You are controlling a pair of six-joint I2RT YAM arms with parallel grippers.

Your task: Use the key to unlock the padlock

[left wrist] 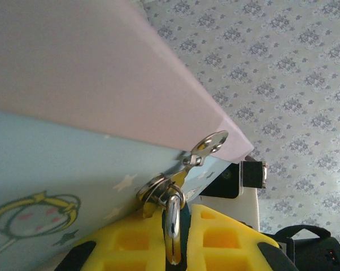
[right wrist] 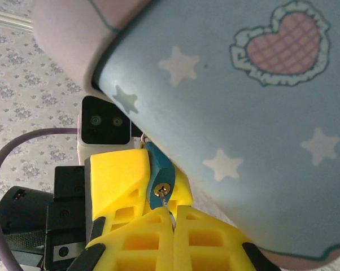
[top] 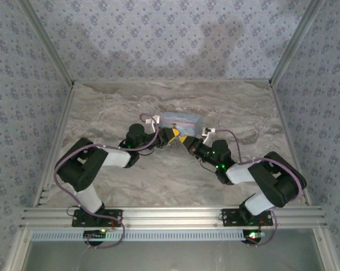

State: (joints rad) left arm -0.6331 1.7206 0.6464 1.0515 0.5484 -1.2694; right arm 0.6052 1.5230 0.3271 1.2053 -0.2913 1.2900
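From above, the left claw (top: pixel 169 135) and the right claw (top: pixel 187 142) were seen meeting tip to tip just in front of a pale blue tin (top: pixel 181 119) on the marbled table (top: pixel 113 107). What lay between them was too small to be made out there.

In the left wrist view, the padlock's teal body was shown clamped between the left claw's yellow fingers (left wrist: pixel 130 240), which were closed narrowly on it. A ring (left wrist: pixel 158 189) was threaded at the shackle's top, and the tin's metal clasp was seen standing up against the tin's edge.

In the right wrist view, the teal padlock (right wrist: pixel 158 172) was shown end on, close against the tin's side and held off the table. The key (right wrist: pixel 168 208) was pinched between the right claw's closed fingers (right wrist: pixel 147 237), with its tip set in the brass keyhole.
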